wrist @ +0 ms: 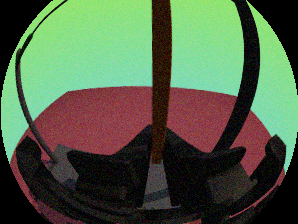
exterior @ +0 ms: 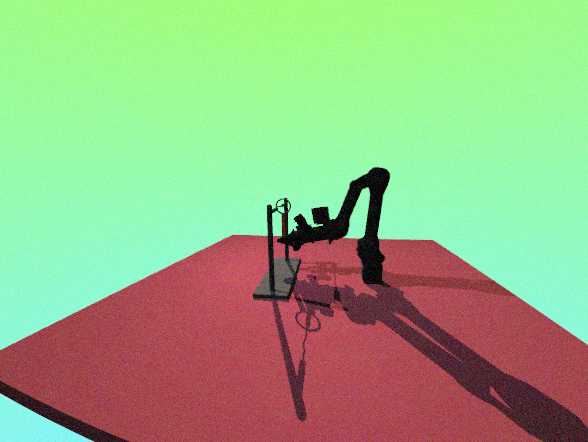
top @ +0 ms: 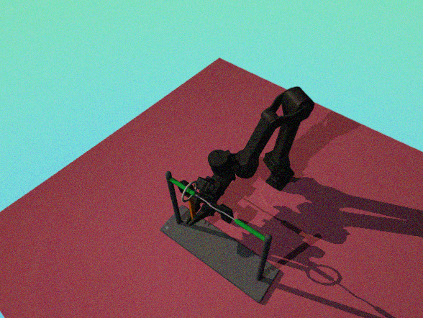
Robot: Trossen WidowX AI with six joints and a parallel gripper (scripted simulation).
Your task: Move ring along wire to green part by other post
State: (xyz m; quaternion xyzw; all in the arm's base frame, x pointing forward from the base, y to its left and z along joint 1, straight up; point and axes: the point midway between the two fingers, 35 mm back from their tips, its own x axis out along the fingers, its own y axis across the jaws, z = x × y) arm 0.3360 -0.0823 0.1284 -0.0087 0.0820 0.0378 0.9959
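- The claw is clamped on the lower end of the orange handle, low beside the near post at the start end of the wire frame.
- The ring is around the green section next to that post, wire threaded through it (the wrist view shows the handle rising straight up from between the fingers).
- The step in hand looks like lifting the ring to centre it on the wire, the grasp already made; the travel along the wire has not begun.
- Ahead lies the thin grey wire, which appears to bend on its way to the far green section and the other post.
- The next move likely calls for following the grey stretch's shape without contact.
- The grey base plate sits on the red desk.
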